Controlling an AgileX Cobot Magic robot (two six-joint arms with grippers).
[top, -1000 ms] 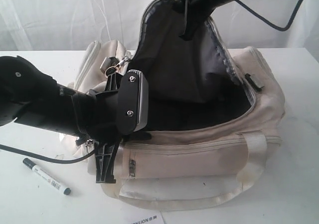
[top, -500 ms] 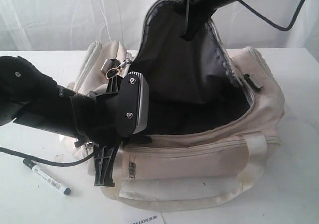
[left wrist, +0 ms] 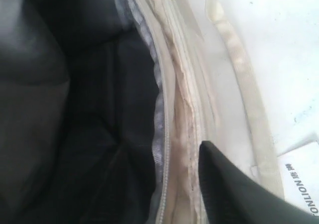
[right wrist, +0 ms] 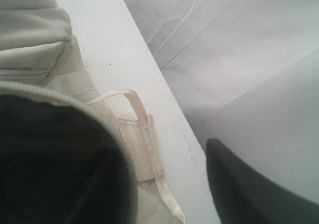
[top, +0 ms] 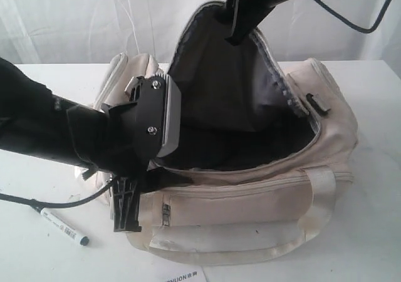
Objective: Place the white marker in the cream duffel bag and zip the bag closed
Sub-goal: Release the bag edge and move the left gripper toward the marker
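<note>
Where the left end effector (top: 123, 207) sits against the end of the large, soft cream duffel bag (top: 250, 200), one black finger (top: 121, 219) points down along the outside of the fabric. The wrist view shows that finger (left wrist: 234, 194) lying over the cream outer wall, next to the grey zip (left wrist: 164, 159) of the main opening. This end effector is opening, not clamped on the rim. Past the zip, the dark grey lining (left wrist: 75, 109) drops away into the bag's open mouth.

On the side of that end effector away from the bag, and apart from it, the slim white marker (top: 62, 225) with a black cap lies flat on the white desk (top: 376, 232), outside the bag. One of its ends is just by a black cable (top: 69, 202). Also near this end effector, a white printed paper label (top: 183, 276) lies on the desk in front of the bag.

The right end effector (top: 233, 28) is above the bag, opening at the top edge of the lid flap (top: 219, 88), which is still upright with the lining facing the opening. Its wrist view shows one dark finger (right wrist: 249, 194), the flap's rim, a satiny cream strap (right wrist: 144, 124) and the desk below. A white curtain (top: 75, 19) hangs behind.
</note>
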